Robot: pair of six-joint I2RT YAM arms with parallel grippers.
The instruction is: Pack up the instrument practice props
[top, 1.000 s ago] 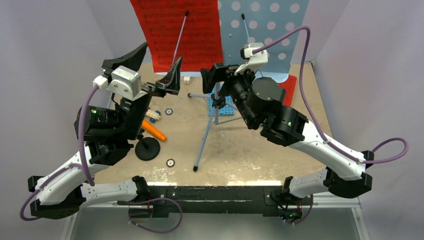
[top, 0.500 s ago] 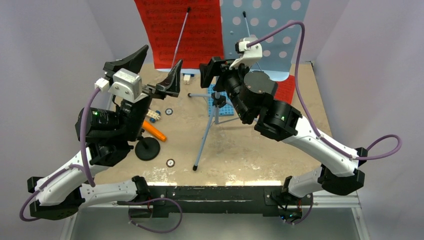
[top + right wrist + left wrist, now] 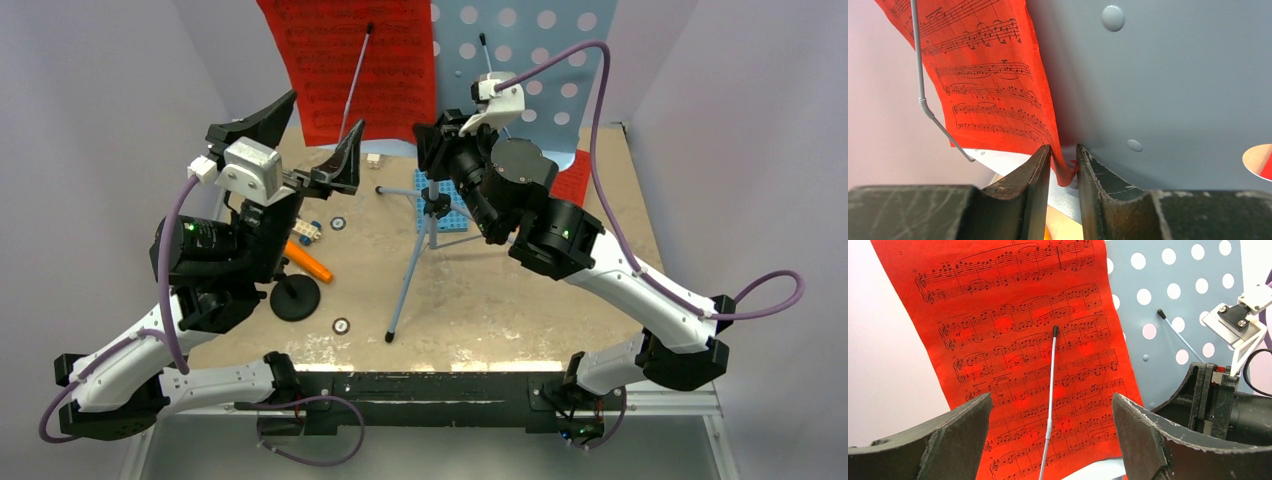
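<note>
A red sheet-music page hangs on the left half of the pale-blue perforated music stand, under a thin wire arm. The stand's grey tripod legs spread over the table's middle. My right gripper is at the page's lower right corner. In the right wrist view its jaws stand narrowly apart, and the curled corner of the page sits between them. My left gripper hangs wide open facing the page, holding nothing. The orange toy microphone leans on its black round base at the left.
A blue studded plate lies under the tripod's hub. Near the microphone are a small wheeled car and two loose wheels. Another red page lies at the back right, behind my right arm. Grey walls close three sides.
My right gripper stayed near the page's lower corner, and its jaws narrowed from wide open to a small gap. The left arm has not moved.
</note>
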